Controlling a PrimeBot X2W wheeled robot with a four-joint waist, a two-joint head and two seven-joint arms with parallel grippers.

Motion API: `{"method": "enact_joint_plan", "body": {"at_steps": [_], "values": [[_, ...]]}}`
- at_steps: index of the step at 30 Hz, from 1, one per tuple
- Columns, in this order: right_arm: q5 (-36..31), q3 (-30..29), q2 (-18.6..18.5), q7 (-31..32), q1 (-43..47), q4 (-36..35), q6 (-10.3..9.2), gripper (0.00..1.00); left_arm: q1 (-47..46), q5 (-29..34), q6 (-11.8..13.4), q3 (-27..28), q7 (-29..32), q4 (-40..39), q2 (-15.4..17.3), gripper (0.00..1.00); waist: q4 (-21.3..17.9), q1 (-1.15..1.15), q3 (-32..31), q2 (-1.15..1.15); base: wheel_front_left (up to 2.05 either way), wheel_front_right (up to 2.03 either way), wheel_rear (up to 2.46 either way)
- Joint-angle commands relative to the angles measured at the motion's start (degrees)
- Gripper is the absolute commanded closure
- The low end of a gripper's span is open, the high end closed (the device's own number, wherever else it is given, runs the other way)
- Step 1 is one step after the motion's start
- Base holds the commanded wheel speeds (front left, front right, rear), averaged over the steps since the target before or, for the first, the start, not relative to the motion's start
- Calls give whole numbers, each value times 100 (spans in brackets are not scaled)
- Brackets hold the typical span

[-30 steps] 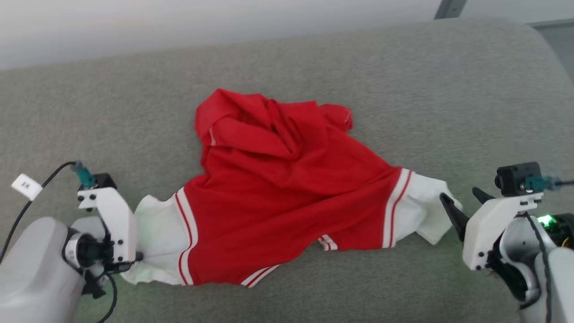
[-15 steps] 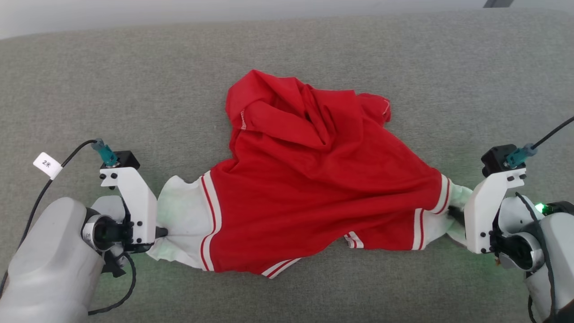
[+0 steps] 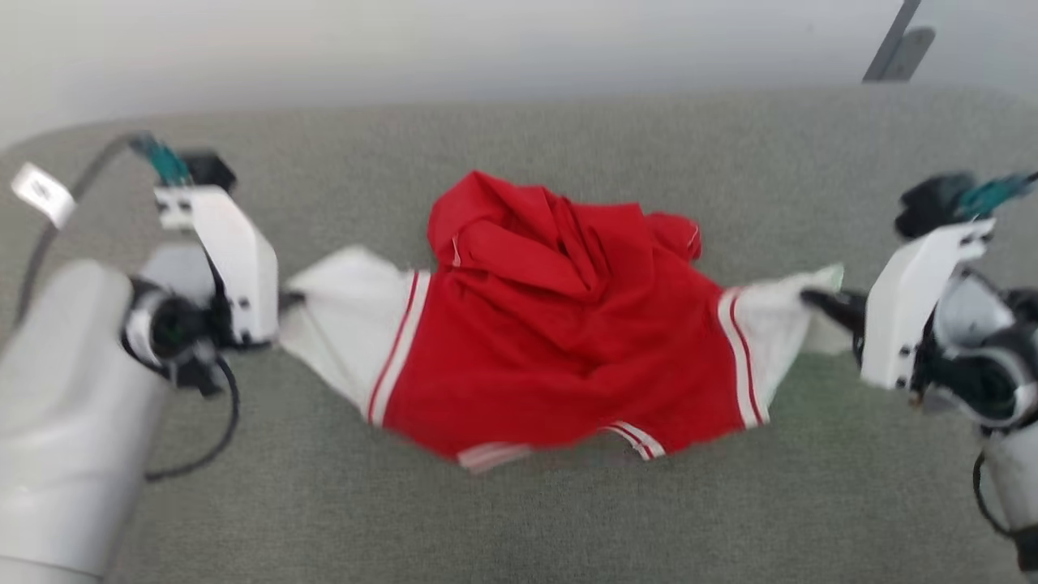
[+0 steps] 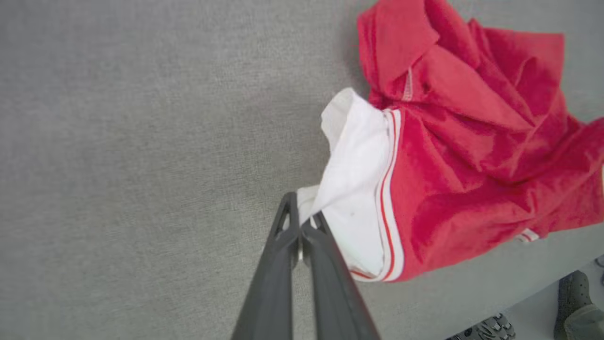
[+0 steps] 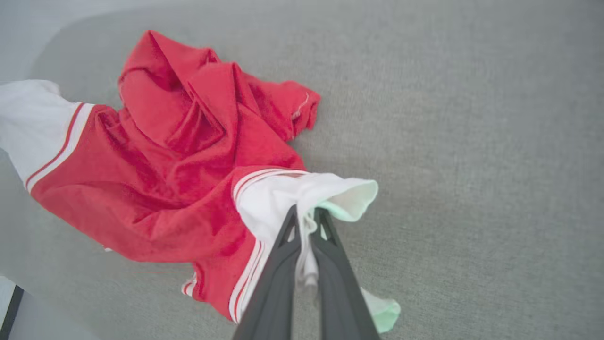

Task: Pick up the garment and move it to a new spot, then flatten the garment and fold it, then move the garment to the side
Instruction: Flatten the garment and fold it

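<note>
While the left gripper [image 3: 280, 302] stays clenched on the white left sleeve end [image 3: 345, 320] exactly as a second ago, the right gripper [image 3: 823, 302] is the item that has changed: it stood wide open just beside the right sleeve end [image 3: 766, 332], and now its dark fingers [image 5: 279, 274] are pinched together with white cloth bunched between them. Both grips are therefore made, one per sleeve. The garment [image 3: 559, 324] is strung between the two arms over the grey fabric surface [image 3: 568, 527], sleeves drawn outward, red body sagging in the middle, upper part crumpled in a heap of folds. Sleeve ends look raised off the surface; whether the crumpled part has left it, cannot tell, as the head view is blurred. That view has also shifted as a whole since the earlier pictures, so the camera is moving and the garment's apparent drift is not counted as travel. Judgement: pick-up stage is in hand, carry to a new spot is now possible; flattening and folding not yet begun. Note: cloth is thin and each pinch takes little of it, so a sleeve may slip under a hard pull
</note>
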Motion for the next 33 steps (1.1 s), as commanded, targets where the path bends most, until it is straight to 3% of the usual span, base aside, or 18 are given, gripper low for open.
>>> {"method": "enact_joint_plan", "body": {"at_steps": [1, 8, 14, 22, 33], "values": [[18, -105, 86, 38, -144, -102, -2, 100, -146, 54, 32, 24, 75, -130, 48, 100, 40, 0, -280, 1, 0, 0, 0], [-197, -628, 497, 4, -856, -189, -2, 100, -740, 54, 170, 129, 303, -659, 179, 100, 85, 0, -791, 1, 0, 0, 0], [-443, -930, 858, -266, -1727, -108, -2, 100, -1440, 129, 202, 288, 75, -857, 189, 100, 88, 0, -988, 1, 0, 0, 0], [-738, -1071, 1134, -834, -2691, 237, -2, 100, -2299, 482, 15, 249, -398, -597, 230, 100, 61, 0, -1064, 1, 0, 0, 0], [-1310, -969, 1202, -1509, -3556, 1052, -3, 100, -3117, 795, -184, 137, -1114, -32, 153, 100, 33, 0, -894, 1, 0, 0, 0]]}}
